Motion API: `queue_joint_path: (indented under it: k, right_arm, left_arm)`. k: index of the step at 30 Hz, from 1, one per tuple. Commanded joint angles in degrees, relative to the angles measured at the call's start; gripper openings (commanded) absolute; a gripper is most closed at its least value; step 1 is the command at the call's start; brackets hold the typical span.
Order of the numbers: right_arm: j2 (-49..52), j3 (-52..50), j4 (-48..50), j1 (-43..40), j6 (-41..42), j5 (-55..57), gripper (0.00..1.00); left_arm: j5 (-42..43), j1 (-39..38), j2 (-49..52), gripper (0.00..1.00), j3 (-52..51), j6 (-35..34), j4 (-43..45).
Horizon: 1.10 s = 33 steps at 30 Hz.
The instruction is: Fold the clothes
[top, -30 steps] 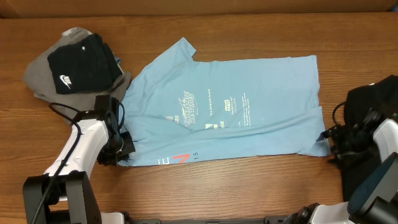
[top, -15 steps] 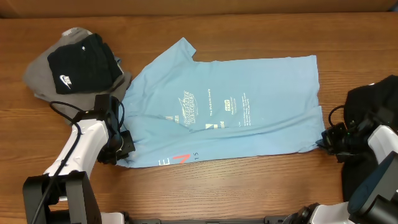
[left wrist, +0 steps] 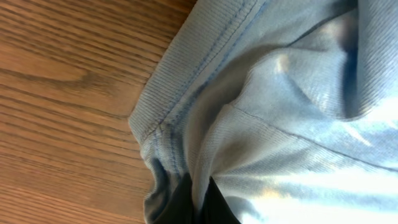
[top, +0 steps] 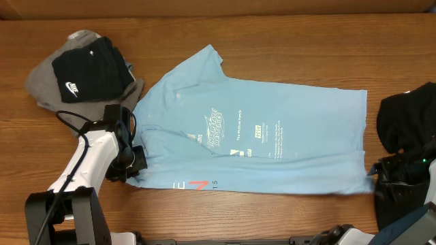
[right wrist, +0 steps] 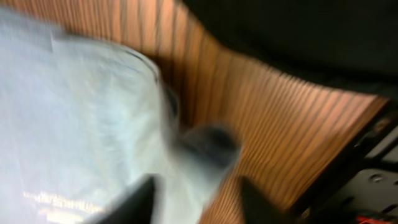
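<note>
Your left gripper (top: 136, 163) is clenched on the near-left corner of the T-shirt (top: 272, 136), with cloth bunched in its jaws. Your right gripper (right wrist: 199, 193) sits at the shirt's near-right corner with cloth between its fingers, but it is opening and letting go. With the jaws open, that corner may slip out as you lift and skew the fold. The shirt lies flat, print up, on the table (top: 272, 218). Bare wood runs along its near hem and beyond its far edge. A black garment (top: 409, 116) crowds its right side, and the grey and black pile (top: 82, 68) sits off its far-left sleeve.
</note>
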Motion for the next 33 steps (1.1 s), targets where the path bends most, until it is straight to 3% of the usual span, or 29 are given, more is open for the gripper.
queue_joint_path:
  k: [1,3,5,8,10,15,17,25,30,33]
  right_arm:
    - [-0.92,1.60,1.46,-0.83,-0.26,1.84,0.82]
    - [-0.92,1.66,4.55,-0.79,-6.45,-6.64,0.82]
    - [-0.92,2.08,6.97,-0.70,-10.67,-15.58,0.81]
    - [-0.92,3.82,10.84,-0.46,-14.49,-25.79,0.73]
    - [-0.92,6.08,11.93,0.79,-14.49,-26.82,0.71]
    - [-0.90,11.43,15.19,7.67,-14.40,-25.77,0.74]
    - [-0.90,12.68,17.70,10.80,-12.83,-24.20,0.78]
    - [0.70,13.38,24.92,18.21,-8.37,-19.85,0.80]
    - [2.14,13.35,23.93,18.91,-8.37,-19.82,0.80]
    - [2.23,13.35,21.92,18.91,-8.44,-19.63,0.80]
  left_arm:
    - [-1.68,0.59,-0.31,0.06,1.77,1.99,-0.66]
    - [0.70,0.52,-0.31,0.12,3.19,4.63,-1.18]
    - [4.63,0.48,-0.31,0.12,5.77,7.32,-2.45]
    - [7.85,-0.46,-0.37,0.17,12.09,11.13,-5.90]
    - [10.78,-1.81,-0.37,0.30,17.18,15.23,-7.63]
    - [16.28,-7.98,-0.35,0.78,28.46,20.76,-4.70]
    - [16.04,-10.60,-0.09,0.84,30.73,20.76,-0.57]
    - [15.54,-15.10,11.56,0.79,36.87,18.36,13.16]
    - [15.13,-15.13,25.42,0.77,47.78,18.45,16.87]
    - [14.82,-15.19,33.07,0.70,54.34,18.60,20.37]
